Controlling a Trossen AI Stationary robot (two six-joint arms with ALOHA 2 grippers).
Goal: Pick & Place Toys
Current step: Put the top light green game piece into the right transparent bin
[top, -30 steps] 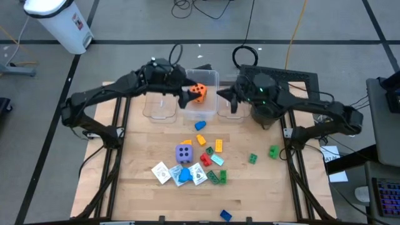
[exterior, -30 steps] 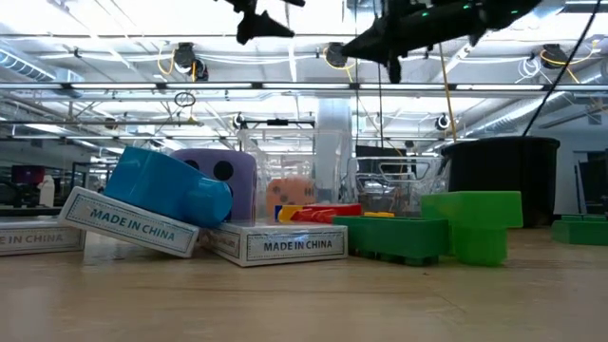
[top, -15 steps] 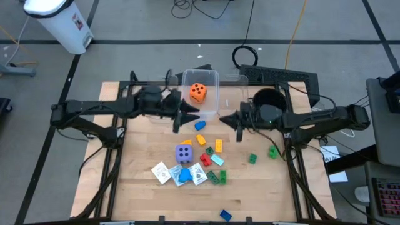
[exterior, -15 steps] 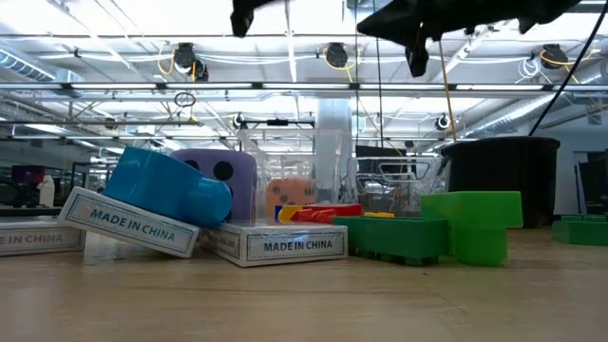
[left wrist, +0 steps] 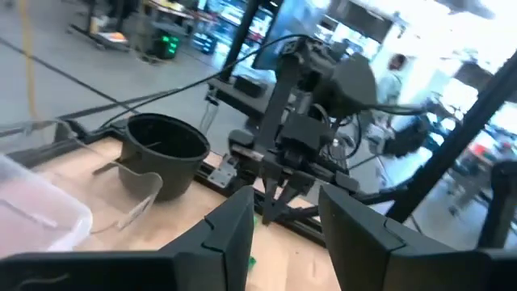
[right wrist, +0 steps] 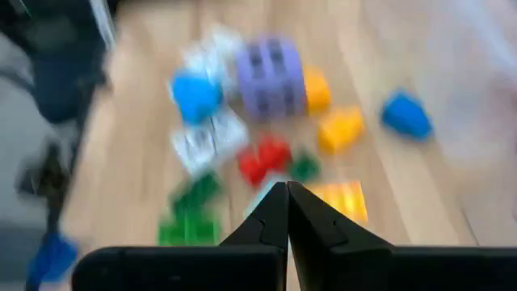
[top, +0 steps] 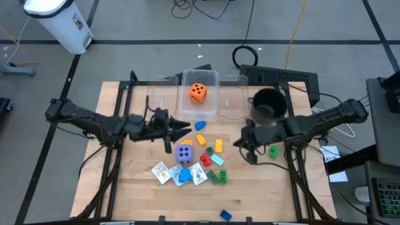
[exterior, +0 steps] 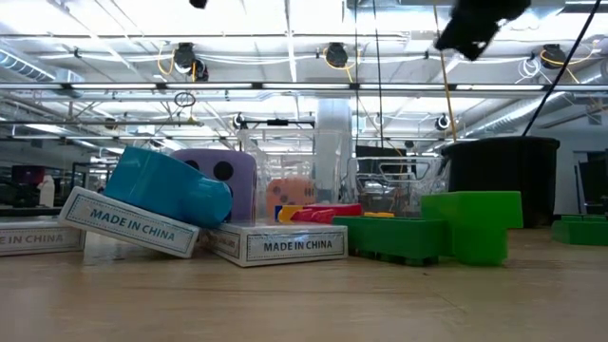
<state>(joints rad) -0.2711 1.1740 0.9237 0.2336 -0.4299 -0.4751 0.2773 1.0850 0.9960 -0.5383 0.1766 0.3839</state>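
Above the table, high view: my left gripper (top: pixel 181 127), fingers parted and empty, hovers just beside the purple die (top: pixel 184 153); the orange die (top: pixel 198 92) lies in the clear bin (top: pixel 200 76) beyond it. I should settle squarely over one toy before descending. Left wrist view: daylight shows between my fingers (left wrist: pixel 233 222). Right wrist view: my right gripper (right wrist: pixel 287 206), clenched on nothing, faces the purple die (right wrist: pixel 271 77).

Robotics lab or industrial workshop hall. Wooden table (top: pixel 137 187) on a black metal frame stands on grey floor marked with dark lines. Cables (top: pixel 206 7) trail on the floor beyond the table, white bin (top: pixel 59 22) off its far-left corner. Behind the table: high ceiling with metal trusses and round lamps (exterior: pixel 334 55), other workstations, a person (left wrist: pixel 396 77) standing near equipment.
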